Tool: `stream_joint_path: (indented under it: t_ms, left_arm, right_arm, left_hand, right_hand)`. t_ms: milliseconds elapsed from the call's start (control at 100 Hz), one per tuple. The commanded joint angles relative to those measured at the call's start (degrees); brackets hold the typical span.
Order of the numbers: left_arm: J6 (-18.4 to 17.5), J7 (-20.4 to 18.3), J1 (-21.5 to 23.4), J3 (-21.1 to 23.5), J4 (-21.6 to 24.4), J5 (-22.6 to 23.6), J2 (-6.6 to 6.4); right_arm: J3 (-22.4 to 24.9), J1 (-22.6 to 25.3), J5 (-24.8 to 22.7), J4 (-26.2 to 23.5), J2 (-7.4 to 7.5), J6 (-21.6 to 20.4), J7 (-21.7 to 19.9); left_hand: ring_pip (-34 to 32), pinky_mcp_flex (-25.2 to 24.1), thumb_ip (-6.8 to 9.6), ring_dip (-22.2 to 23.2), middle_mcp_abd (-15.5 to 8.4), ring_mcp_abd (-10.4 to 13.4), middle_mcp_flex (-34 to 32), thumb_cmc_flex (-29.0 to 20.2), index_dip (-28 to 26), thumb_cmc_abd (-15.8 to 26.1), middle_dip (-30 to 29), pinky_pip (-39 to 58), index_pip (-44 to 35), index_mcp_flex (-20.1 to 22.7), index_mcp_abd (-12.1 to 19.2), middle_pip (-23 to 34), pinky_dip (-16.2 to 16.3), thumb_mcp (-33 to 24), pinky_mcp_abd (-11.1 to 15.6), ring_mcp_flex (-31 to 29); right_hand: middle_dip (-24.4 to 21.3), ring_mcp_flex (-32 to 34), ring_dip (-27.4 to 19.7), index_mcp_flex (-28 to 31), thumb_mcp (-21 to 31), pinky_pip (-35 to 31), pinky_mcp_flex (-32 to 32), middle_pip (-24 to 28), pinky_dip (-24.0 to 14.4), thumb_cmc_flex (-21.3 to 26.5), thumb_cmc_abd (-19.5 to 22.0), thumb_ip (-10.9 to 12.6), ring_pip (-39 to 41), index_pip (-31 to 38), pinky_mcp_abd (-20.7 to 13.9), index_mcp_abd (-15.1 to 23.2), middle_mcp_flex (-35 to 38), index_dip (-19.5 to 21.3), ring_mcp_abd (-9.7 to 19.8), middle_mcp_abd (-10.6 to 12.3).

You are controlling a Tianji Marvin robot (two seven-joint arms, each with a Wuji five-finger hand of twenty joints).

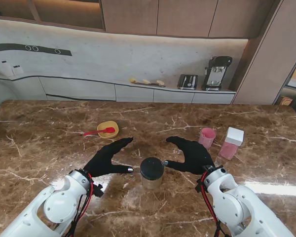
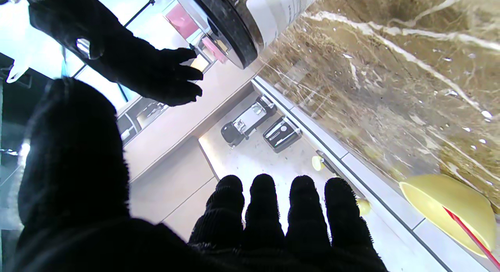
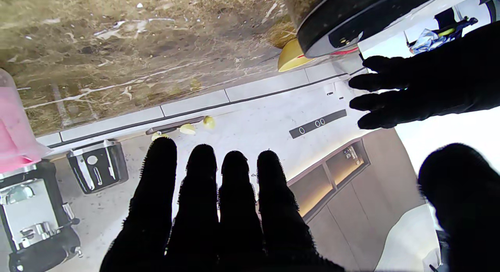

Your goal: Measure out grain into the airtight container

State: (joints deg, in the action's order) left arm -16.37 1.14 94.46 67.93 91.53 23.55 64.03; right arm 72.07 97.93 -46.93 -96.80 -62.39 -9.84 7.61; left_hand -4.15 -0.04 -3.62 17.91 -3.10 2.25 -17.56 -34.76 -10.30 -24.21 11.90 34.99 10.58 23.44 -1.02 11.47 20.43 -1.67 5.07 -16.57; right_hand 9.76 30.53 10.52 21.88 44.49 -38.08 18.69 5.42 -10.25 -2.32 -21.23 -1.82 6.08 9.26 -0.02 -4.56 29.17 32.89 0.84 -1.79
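Observation:
A clear canister with a black lid [image 1: 152,172] stands on the marble table between my two hands; its lid also shows in the left wrist view [image 2: 230,26] and the right wrist view [image 3: 351,18]. My left hand [image 1: 108,157] hovers just to its left, open, fingers spread, thumb tip close to the lid. On the canister's right my right hand [image 1: 191,155] is open too, its thumb near the lid. Farther away on the left sits a yellow bowl [image 1: 108,129] with a red spoon [image 1: 98,132] lying in it. Neither hand holds anything.
A pink cup [image 1: 206,137] and a pink container with a white lid [image 1: 232,143] stand to the right, beyond my right hand. Past the table's far edge a counter carries a toaster [image 1: 188,81] and a coffee machine [image 1: 216,73].

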Motion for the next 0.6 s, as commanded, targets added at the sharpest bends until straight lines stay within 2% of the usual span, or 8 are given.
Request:
stream_joint_path:
  t_ms: [0,50,70,110,130,160,320,590]
  left_arm:
    - [0.4,0.1,0.8,0.1,0.7,0.3,-0.03]
    - [0.4,0.1,1.0,0.2,1.0,0.3,-0.05]
    - [0.5,0.1,1.1,0.3,1.2,0.3,-0.06]
    - [0.5,0.1,1.3,0.3,1.4,0.4,-0.05]
    - [0.5,0.2,1.3,0.4,1.4,0.5,-0.04]
    - [0.5,0.4,1.4,0.4,1.5,0.5,0.0]
    - [0.4,1.2,1.9,0.5,2.0,0.6,0.13]
    - [0.3,1.4,2.7,1.3,3.3,1.4,0.08]
  right_arm:
    - [0.2,0.9,1.0,0.7,-0.24,-0.4,-0.7]
    - [0.3,0.9,1.4,0.8,-0.32,-0.8,-0.4]
    - [0.4,0.9,1.5,0.8,-0.35,-0.9,-0.4]
    - [0.5,1.0,1.8,0.9,-0.39,-1.3,-0.2]
    - [0.5,1.0,1.8,1.0,-0.42,-1.5,0.0]
    - [0.5,0.9,2.0,1.0,-0.47,-1.6,0.2]
    - [0.6,1.2,3.3,0.9,-0.75,-1.9,0.8]
    - [0.7,1.9,4.0,1.0,-0.81,-2.5,0.9]
  left_hand:
    - [-1.3,0.2,1.5,0.2,-0.1,-0.3,-1.4,0.8,0.6,2.0,-0.5,2.1,-21.1,1.5,-0.3,0.1,-0.7,1.8,2.1,-1.2]
    - [-1.3,0.4,1.61,0.2,-0.1,-0.3,-1.5,1.0,0.5,2.4,-0.5,2.2,-21.1,1.7,-0.3,0.0,-0.7,1.9,2.1,-1.4]
    - [-1.4,0.4,1.66,0.2,0.0,-0.4,-1.8,1.0,0.4,2.5,-0.5,2.3,-21.2,1.9,-0.3,0.0,-0.7,2.0,2.0,-1.5]
    - [-1.4,0.5,1.72,0.2,0.0,-0.4,-2.0,1.1,0.3,2.7,-0.5,2.4,-21.3,2.1,-0.4,0.0,-0.7,2.1,1.8,-1.6]
    - [-1.4,0.5,1.75,0.2,0.1,-0.4,-2.0,1.1,0.3,2.7,-0.5,2.4,-21.3,2.0,-0.4,0.0,-0.7,2.1,1.7,-1.6]
    - [-1.4,0.5,1.78,0.2,0.1,-0.4,-2.0,1.1,0.2,2.7,-0.5,2.4,-21.3,2.0,-0.3,-0.1,-0.8,2.1,1.7,-1.6]
    - [-1.3,0.5,1.92,0.2,0.2,-0.4,-2.0,1.2,0.0,2.9,-0.5,2.5,-21.2,1.8,-0.4,-0.4,-0.9,2.2,1.6,-1.6]
    - [-1.2,0.4,2.0,0.1,0.2,-0.3,-1.7,1.4,-0.2,3.3,-0.5,2.4,-20.7,1.5,-0.4,-0.7,-1.1,2.3,1.4,-1.4]
  right_hand:
    - [-1.1,-2.1,-1.4,-0.4,0.8,1.6,-1.1,-0.4,1.6,-2.7,1.7,3.0,-0.6,-0.8,-2.2,-0.8,-1.4,-0.9,0.9,-0.7]
    - [-1.2,-2.0,-1.4,0.1,0.9,1.6,-1.1,-0.3,1.7,-2.3,2.2,3.5,-0.6,-0.6,-2.1,-0.7,-1.3,-1.0,0.9,-0.7]
    - [-1.5,-2.0,-1.4,0.0,0.2,1.6,-1.2,-0.2,1.8,-1.8,2.7,6.0,-0.5,0.5,-2.1,-0.7,-1.3,-1.2,0.9,-0.6]
    - [-1.7,-2.1,-1.5,0.0,0.5,1.6,-1.3,-0.1,1.9,-1.1,3.4,7.2,-0.5,1.0,-2.1,-0.8,-1.3,-1.3,1.0,-0.7]
    - [-1.7,-2.1,-1.5,-0.1,0.7,1.5,-1.3,-0.1,1.9,-1.2,3.5,9.3,-0.6,1.4,-2.0,-0.8,-1.3,-1.4,0.9,-0.9]
    - [-1.7,-2.0,-1.5,-0.1,0.7,1.5,-1.3,-0.1,1.9,-1.2,3.7,10.0,-0.6,1.5,-2.0,-0.9,-1.3,-1.4,0.9,-0.9]
    - [-1.7,-1.8,-1.4,0.0,-0.9,1.4,-1.1,-0.1,1.9,-3.6,4.5,9.3,-0.5,1.6,-1.9,-1.0,-1.0,-1.6,0.6,-1.0]
    - [-1.6,-1.7,-1.3,0.1,-1.1,1.3,-1.2,-0.1,1.8,-3.3,4.4,7.6,-0.5,1.4,-1.8,-0.7,-0.8,-2.1,0.5,-1.0]
